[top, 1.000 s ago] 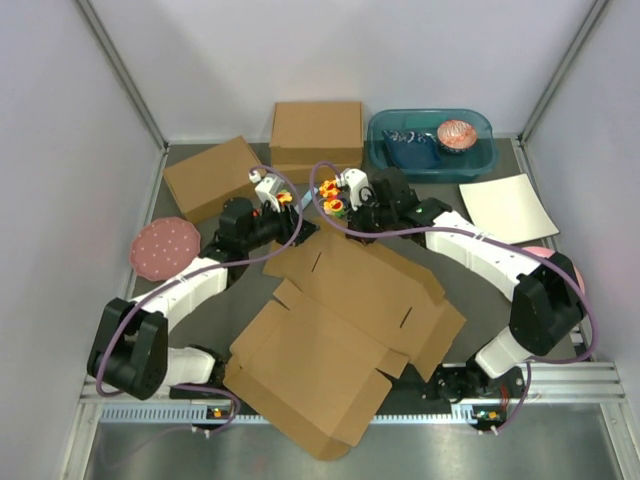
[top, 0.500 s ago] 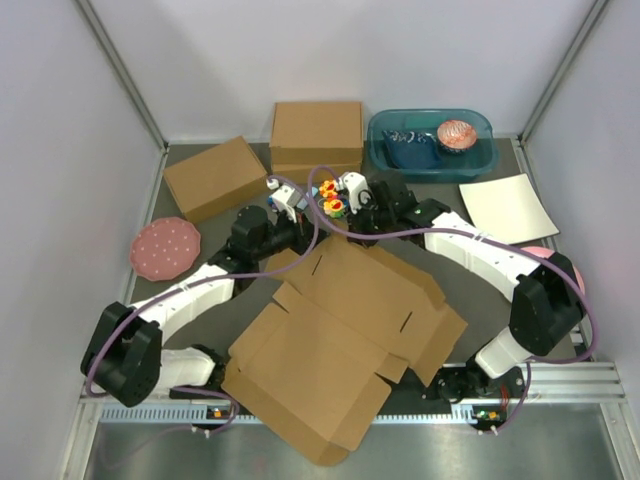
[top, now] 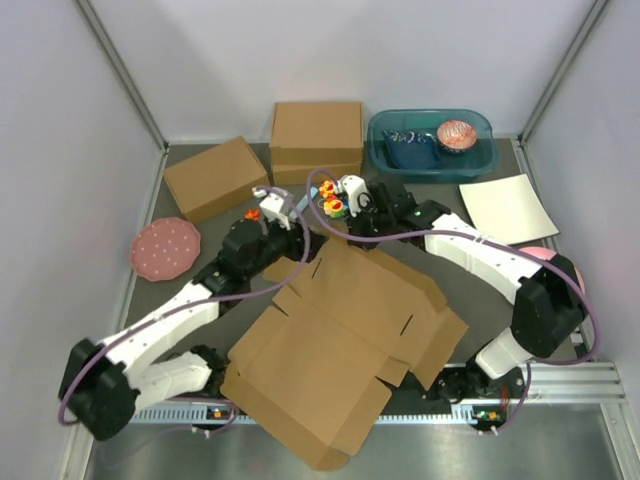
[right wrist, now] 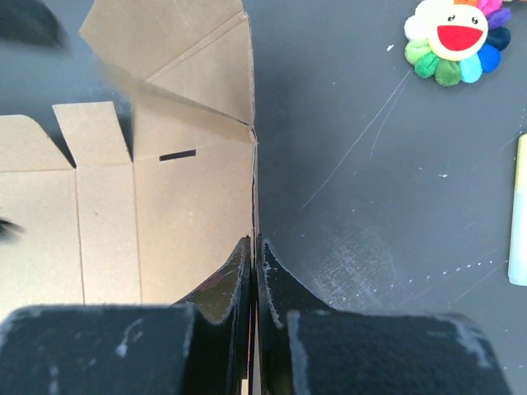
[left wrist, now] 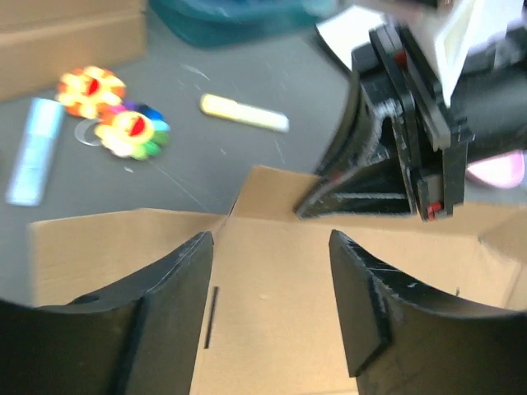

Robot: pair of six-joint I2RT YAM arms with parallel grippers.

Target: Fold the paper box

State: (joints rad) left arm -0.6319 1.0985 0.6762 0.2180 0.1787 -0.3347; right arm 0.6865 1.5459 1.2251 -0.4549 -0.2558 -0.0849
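Note:
The paper box (top: pixel 340 335) is a large brown die-cut cardboard sheet lying mostly flat in the middle of the table, flaps spread toward the near edge. My right gripper (top: pixel 352 226) is shut on the sheet's far edge; in the right wrist view its jaws (right wrist: pixel 255 247) pinch the cardboard edge (right wrist: pixel 198 214). My left gripper (top: pixel 300 232) is open just left of it, over the sheet's far corner; in the left wrist view its fingers (left wrist: pixel 272 247) straddle the cardboard (left wrist: pixel 272 313) with the right gripper (left wrist: pixel 395 156) ahead.
Two other brown boxes stand at the back: a smaller angled one (top: pixel 212 177) and a taller squarish one (top: pixel 316 137). A teal bin (top: pixel 430 143) sits back right, a white sheet (top: pixel 507 208) right, a pink disc (top: pixel 164 248) left. Flower toys (right wrist: pixel 454 41) lie by the grippers.
My left arm has risen a little, opening its gripper wider near the sheet's far corner. The right gripper has stayed on the edge.

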